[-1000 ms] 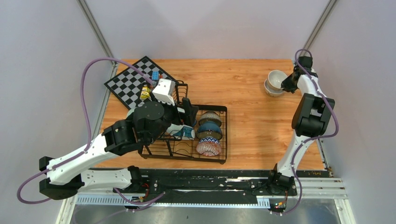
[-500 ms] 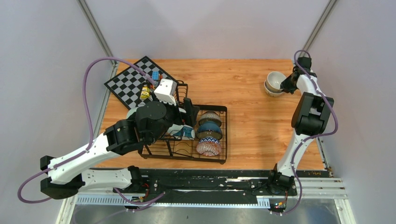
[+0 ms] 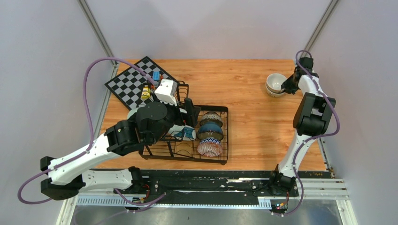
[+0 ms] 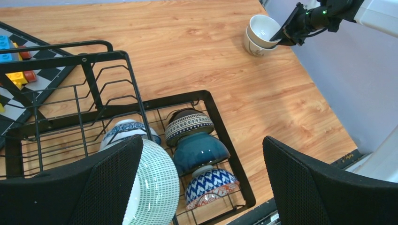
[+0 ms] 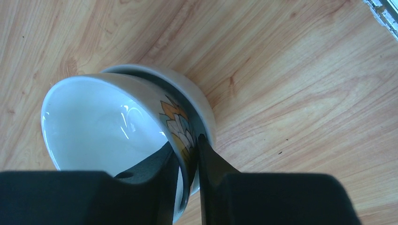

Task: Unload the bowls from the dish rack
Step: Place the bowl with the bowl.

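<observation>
Table (image 3: 244,103): left hand (image 4: 202,140) spread above dish rack (image 4: 84,59); right hand (image 5: 186,142) astride rim of stacked bowl (image 5: 94,122), grip unclear.

2 white arms (image 3: 77,161) with black joints (image 3: 152,119), looped purple cables (image 3: 87,101), black textured tool fingers (image 4: 324,187).

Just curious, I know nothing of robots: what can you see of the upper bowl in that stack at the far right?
The upper bowl looks like glazed ceramic: glossy white inside, with orange and pale leaf shapes outside. It sits tilted, nested in a cream lower bowl on the wooden table. The right gripper straddles its rim, one finger inside, one outside.
</observation>
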`<state>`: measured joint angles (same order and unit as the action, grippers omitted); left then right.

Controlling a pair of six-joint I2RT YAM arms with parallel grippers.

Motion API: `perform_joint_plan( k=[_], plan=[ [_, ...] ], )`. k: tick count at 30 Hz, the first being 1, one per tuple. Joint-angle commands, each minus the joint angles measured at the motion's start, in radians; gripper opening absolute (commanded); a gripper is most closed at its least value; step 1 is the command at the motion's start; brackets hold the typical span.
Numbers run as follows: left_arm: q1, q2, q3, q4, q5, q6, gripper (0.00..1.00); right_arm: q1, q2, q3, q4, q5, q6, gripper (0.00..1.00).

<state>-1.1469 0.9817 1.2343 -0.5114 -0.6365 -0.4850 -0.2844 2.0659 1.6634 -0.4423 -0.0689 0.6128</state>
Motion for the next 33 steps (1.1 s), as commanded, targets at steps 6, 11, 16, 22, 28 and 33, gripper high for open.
perform_joint_plan(
  k=[6, 11, 16, 22, 28, 33],
  plan=[
    [0.006, -0.005, 0.003, -0.012, -0.022, -0.025, 1.00, 0.004, -0.024, 0.028, 0.005, -0.027, -0.002, 0.32],
    [0.006, -0.018, -0.003, -0.011, -0.005, -0.040, 1.00, 0.004, -0.046, 0.014, 0.005, -0.031, -0.002, 0.35],
    [0.006, -0.036, -0.014, -0.009, 0.001, -0.047, 1.00, 0.004, -0.078, -0.005, 0.005, -0.024, -0.007, 0.37],
    [0.005, -0.053, -0.028, -0.009, 0.015, -0.057, 1.00, 0.003, -0.114, -0.028, 0.005, -0.016, -0.015, 0.38],
    [0.006, -0.063, -0.038, -0.011, 0.025, -0.063, 1.00, 0.002, -0.114, -0.035, -0.011, -0.014, -0.024, 0.38],
    [0.006, -0.064, -0.039, -0.010, 0.030, -0.067, 1.00, 0.001, -0.119, -0.037, -0.018, -0.002, -0.034, 0.36]
  ],
)
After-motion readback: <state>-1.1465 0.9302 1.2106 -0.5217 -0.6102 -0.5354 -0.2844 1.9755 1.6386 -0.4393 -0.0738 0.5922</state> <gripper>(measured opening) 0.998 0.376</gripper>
